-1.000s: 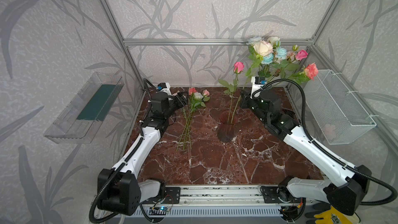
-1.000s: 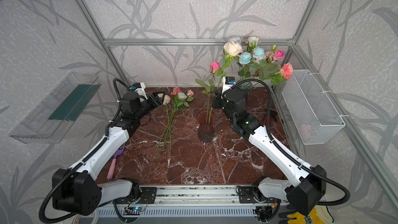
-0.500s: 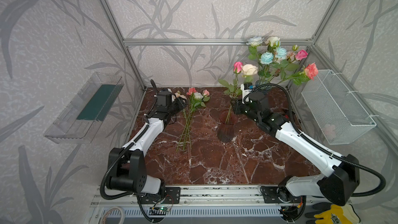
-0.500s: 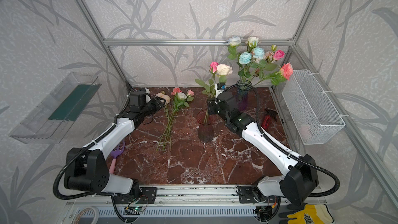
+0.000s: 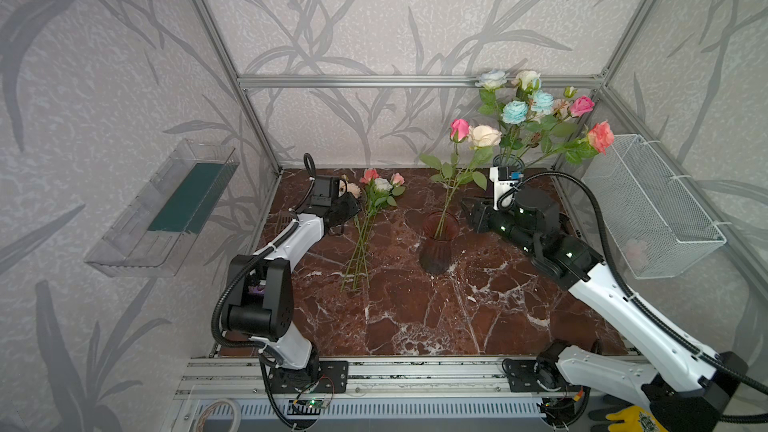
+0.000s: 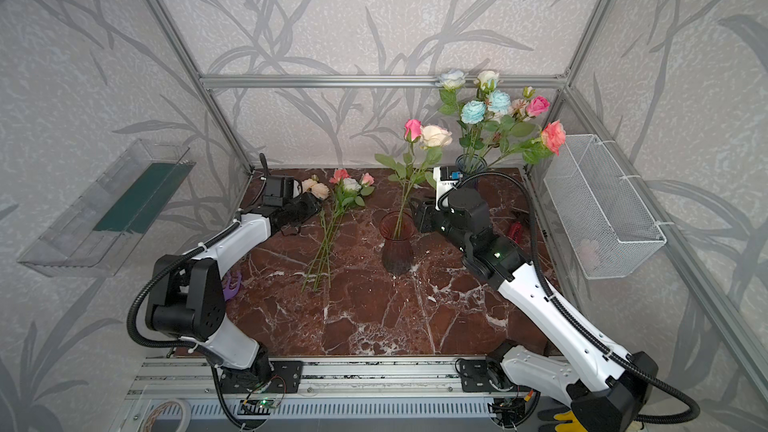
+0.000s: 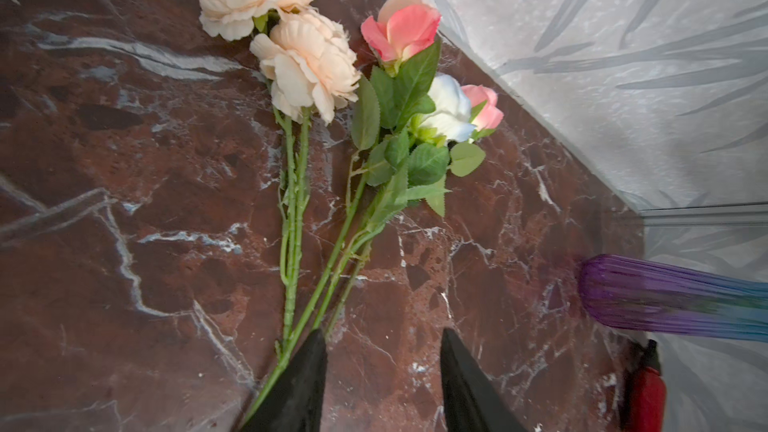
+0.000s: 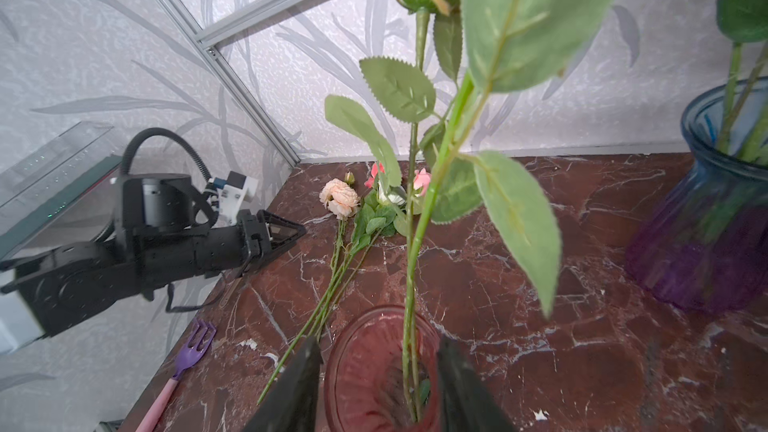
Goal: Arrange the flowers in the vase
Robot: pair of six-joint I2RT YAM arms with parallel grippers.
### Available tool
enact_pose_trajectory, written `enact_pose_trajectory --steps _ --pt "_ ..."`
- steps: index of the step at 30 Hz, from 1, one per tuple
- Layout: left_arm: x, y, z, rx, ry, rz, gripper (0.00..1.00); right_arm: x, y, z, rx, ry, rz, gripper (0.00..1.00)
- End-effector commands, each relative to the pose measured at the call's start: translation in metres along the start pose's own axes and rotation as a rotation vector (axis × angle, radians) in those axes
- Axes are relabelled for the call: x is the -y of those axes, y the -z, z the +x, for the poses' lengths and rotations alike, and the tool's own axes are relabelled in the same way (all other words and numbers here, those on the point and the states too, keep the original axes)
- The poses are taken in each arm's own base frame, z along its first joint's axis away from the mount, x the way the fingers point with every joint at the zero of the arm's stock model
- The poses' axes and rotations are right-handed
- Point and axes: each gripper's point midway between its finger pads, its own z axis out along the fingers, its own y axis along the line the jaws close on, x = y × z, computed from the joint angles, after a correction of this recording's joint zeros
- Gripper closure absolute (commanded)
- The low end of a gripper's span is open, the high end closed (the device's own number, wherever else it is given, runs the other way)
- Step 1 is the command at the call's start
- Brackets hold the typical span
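Note:
A dark red glass vase point(image 5: 437, 245) stands mid-table and holds two flowers upright, one pink point(image 5: 459, 130) and one cream point(image 5: 483, 136). Several loose flowers point(image 5: 368, 218) lie flat to its left, heads toward the back wall. My right gripper point(image 8: 378, 342) is open just right of the vase's mouth. In the right wrist view its fingers stand either side of the rim point(image 8: 345, 326), and the two stems point(image 8: 409, 326) run between them untouched. My left gripper point(image 7: 380, 334) is open low over the loose stems point(image 7: 316, 297), which lie beside one finger point(image 7: 305, 371).
A blue-purple vase point(image 5: 508, 163) full of flowers stands at the back right, behind my right wrist. A wire basket point(image 5: 652, 205) hangs on the right wall, a clear shelf point(image 5: 166, 209) on the left. A purple fork point(image 8: 183, 363) and a red tool point(image 6: 515, 230) lie on the marble.
My right gripper opened and let go of the cream flower, which now stands in the red vase; the arm dropped beside the rim. My left arm reached toward the loose flowers, its jaws narrowing.

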Motion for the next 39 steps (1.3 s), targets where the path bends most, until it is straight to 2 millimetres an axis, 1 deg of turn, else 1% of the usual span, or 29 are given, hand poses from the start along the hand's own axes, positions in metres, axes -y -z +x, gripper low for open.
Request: enact_pose_trajectory --steps 1,3,5,7,10,11,12,14,16,20,22,26,30,32,36,39 --pt "-0.016 -0.011 0.005 -0.062 -0.082 -0.119 0.57 0.007 0.027 0.02 -0.028 -0.041 -0.002 0.54" --pt "-0.023 -0.022 0.016 -0.129 -0.126 -0.174 0.61 0.013 0.043 0.028 -0.021 -0.062 0.006 0.55" --pt "-0.026 -0.031 0.025 -0.203 -0.189 -0.225 0.64 0.022 0.055 0.037 -0.018 -0.076 0.022 0.56" --pt "-0.029 -0.039 0.036 -0.265 -0.244 -0.271 0.7 0.029 0.062 0.047 -0.024 -0.086 0.038 0.56" --pt "-0.034 -0.045 0.048 -0.317 -0.345 -0.339 0.73 0.037 0.068 0.059 -0.037 -0.096 0.048 0.56" --pt "-0.034 -0.046 0.051 -0.331 -0.38 -0.357 0.73 0.037 0.069 0.062 -0.041 -0.097 0.046 0.56" --pt "-0.035 -0.046 0.052 -0.343 -0.421 -0.388 0.75 0.038 0.069 0.066 -0.049 -0.099 0.046 0.56" --pt "-0.038 -0.046 0.053 -0.343 -0.486 -0.444 0.76 0.038 0.069 0.07 -0.058 -0.1 0.036 0.56" --pt "-0.043 -0.045 0.049 -0.322 -0.514 -0.499 0.74 0.037 0.069 0.072 -0.067 -0.096 0.032 0.56" --pt "-0.047 -0.051 0.054 -0.35 -0.58 -0.525 0.73 0.037 0.069 0.075 -0.079 -0.086 0.026 0.56" --pt "-0.048 -0.058 0.061 -0.381 -0.585 -0.513 0.74 0.038 0.067 0.078 -0.086 -0.084 0.028 0.56" --pt "-0.05 -0.065 0.062 -0.394 -0.593 -0.511 0.77 0.038 0.064 0.083 -0.104 -0.081 0.024 0.56" --pt "-0.047 -0.077 0.072 -0.433 -0.586 -0.462 0.8 0.038 0.064 0.084 -0.108 -0.073 0.025 0.56" --pt "-0.048 -0.081 0.074 -0.441 -0.586 -0.463 0.81 0.039 0.064 0.083 -0.107 -0.07 0.028 0.56" --pt "-0.049 -0.086 0.078 -0.458 -0.584 -0.451 0.81 0.039 0.063 0.085 -0.112 -0.066 0.031 0.56" --pt "-0.049 -0.086 0.079 -0.459 -0.583 -0.447 0.77 0.04 0.061 0.085 -0.116 -0.066 0.031 0.56"
